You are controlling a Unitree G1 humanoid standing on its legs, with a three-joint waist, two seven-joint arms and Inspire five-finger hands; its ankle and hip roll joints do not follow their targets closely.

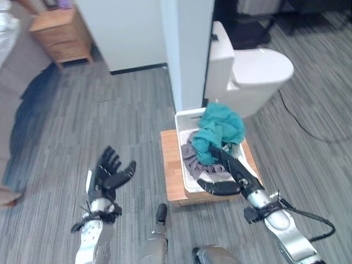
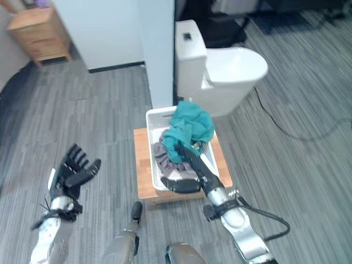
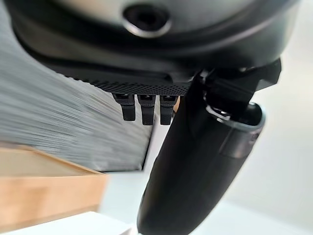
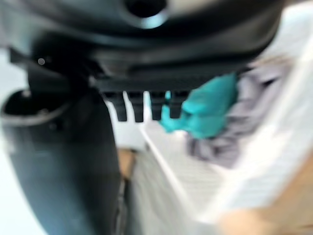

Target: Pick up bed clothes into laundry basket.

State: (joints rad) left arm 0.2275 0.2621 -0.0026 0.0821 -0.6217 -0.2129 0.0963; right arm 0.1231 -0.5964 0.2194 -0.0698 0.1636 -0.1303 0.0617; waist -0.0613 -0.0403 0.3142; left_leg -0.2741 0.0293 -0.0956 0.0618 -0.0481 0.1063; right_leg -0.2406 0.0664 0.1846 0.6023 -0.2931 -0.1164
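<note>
The right hand (image 1: 234,168) reaches with straight fingers over the white laundry basket (image 1: 184,118) on the low wooden bench (image 1: 171,165), teal garment (image 1: 221,125) and grey cloth (image 1: 193,157) just beyond its fingertips; the left hand (image 1: 107,173) hangs open over the floor

You see soft teal cloth (image 1: 223,127) and grey cloth (image 1: 193,155) in a white plastic basket (image 1: 184,117) on a matt wooden stand (image 1: 171,165), glossy toilet (image 1: 256,74) at one o'clock.

The white basket (image 1: 187,165) on its wooden stand (image 1: 171,165) beside the toilet (image 2: 231,71) is seen from above by both head views, while it is viewed from very close along the right hand (image 4: 63,147) by the right wrist camera.
</note>
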